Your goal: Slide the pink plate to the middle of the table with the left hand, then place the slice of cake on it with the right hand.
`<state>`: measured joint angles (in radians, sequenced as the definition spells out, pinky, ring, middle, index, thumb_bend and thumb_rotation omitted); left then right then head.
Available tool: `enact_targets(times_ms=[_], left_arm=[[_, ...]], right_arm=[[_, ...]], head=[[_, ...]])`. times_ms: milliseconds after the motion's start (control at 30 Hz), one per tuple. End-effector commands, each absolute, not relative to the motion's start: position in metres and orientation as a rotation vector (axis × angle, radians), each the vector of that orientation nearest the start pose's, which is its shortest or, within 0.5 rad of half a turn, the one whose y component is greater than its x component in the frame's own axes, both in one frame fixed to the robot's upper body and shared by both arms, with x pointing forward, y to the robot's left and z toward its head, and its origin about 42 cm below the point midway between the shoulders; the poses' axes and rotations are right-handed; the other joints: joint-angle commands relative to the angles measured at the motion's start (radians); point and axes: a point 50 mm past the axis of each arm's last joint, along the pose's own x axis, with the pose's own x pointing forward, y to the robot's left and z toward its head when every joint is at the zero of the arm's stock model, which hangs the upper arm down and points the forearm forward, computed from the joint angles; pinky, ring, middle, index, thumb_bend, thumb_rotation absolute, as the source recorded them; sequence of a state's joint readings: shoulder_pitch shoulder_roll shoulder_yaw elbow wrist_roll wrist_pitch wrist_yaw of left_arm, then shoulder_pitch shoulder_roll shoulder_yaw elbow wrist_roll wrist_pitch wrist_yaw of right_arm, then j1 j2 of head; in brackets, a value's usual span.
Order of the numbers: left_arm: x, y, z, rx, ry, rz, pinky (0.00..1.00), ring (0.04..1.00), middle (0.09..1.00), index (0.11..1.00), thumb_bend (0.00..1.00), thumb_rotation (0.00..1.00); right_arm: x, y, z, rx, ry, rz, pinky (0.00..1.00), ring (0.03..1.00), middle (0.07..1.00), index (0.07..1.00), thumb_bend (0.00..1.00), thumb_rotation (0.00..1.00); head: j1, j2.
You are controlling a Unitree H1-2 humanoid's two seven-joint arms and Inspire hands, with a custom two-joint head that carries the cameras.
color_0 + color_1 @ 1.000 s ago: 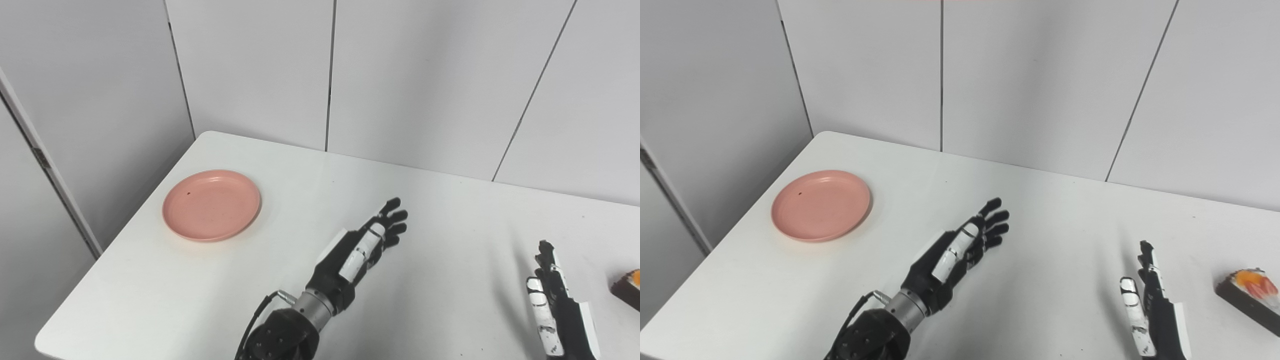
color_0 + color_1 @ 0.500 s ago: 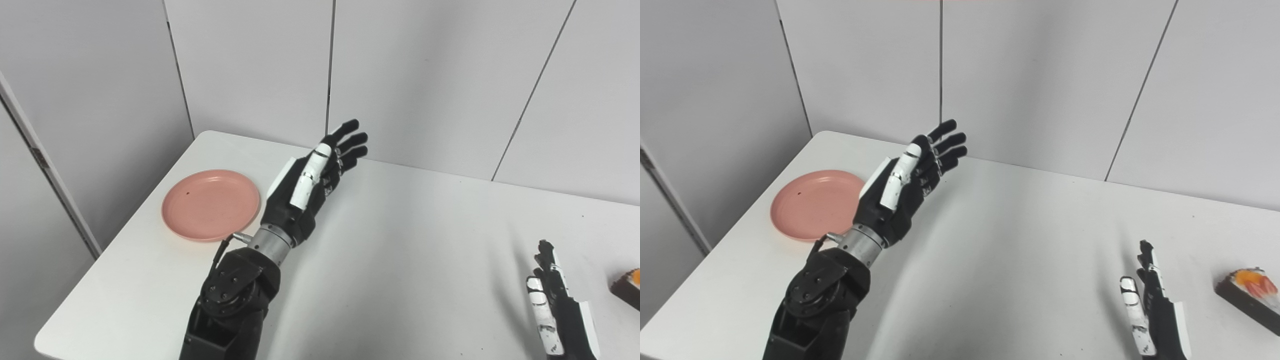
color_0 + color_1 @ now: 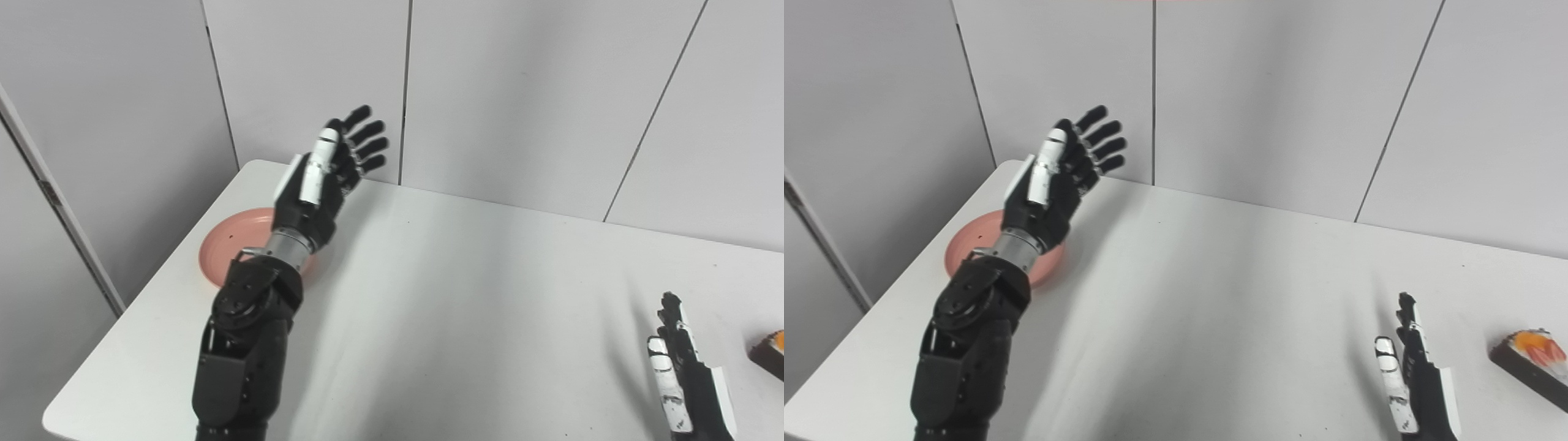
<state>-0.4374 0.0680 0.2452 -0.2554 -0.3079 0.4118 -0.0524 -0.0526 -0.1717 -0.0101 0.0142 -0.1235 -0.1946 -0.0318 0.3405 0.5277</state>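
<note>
The pink plate (image 3: 222,245) lies at the table's left side, and my left arm covers most of it. My left hand (image 3: 324,174) is raised in the air above the plate's far right part, open, fingers spread and pointing up toward the wall, holding nothing. The slice of cake (image 3: 1532,361), dark with orange topping, sits at the right edge of the table. My right hand (image 3: 1415,376) rests low near the front right, open, fingers straight, a short way left of the cake and not touching it.
The white table (image 3: 478,294) has a rounded far left corner close to the plate. Grey wall panels (image 3: 502,92) stand right behind the table's far edge. A vertical post (image 3: 55,202) stands to the left of the table.
My left arm has lifted from low over the table's middle and swung left and up, so it now hangs over the pink plate. The right hand and the cake have stayed put.
</note>
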Motion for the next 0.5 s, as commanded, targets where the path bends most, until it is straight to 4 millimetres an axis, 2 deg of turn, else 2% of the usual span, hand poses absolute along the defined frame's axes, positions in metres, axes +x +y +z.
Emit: enact_targets(times_ms=[0, 333, 467], left_arm=[[0.388, 0.26, 0.307, -0.25, -0.403, -0.064, 0.83, 0.833, 0.846, 0.842, 0.46, 1.0], [0.412, 0.322, 0.304, -0.204, -0.406, 0.08, 0.85, 0.874, 0.883, 0.876, 0.44, 1.0], [0.416, 0.338, 0.302, -0.195, -0.406, 0.123, 0.87, 0.882, 0.891, 0.884, 0.43, 1.0]], right_arm=[[0.286, -0.27, 0.095, -0.295, -0.162, -0.008, 0.98, 0.977, 0.985, 0.976, 0.32, 1.0], [0.283, -0.273, 0.097, -0.308, -0.159, -0.012, 0.97, 0.978, 0.987, 0.976, 0.3, 1.0], [0.283, -0.275, 0.095, -0.305, -0.162, -0.015, 0.97, 0.978, 0.985, 0.975, 0.3, 1.0]], head=[[0.007, -0.006], [0.026, -0.014], [0.038, -0.017]])
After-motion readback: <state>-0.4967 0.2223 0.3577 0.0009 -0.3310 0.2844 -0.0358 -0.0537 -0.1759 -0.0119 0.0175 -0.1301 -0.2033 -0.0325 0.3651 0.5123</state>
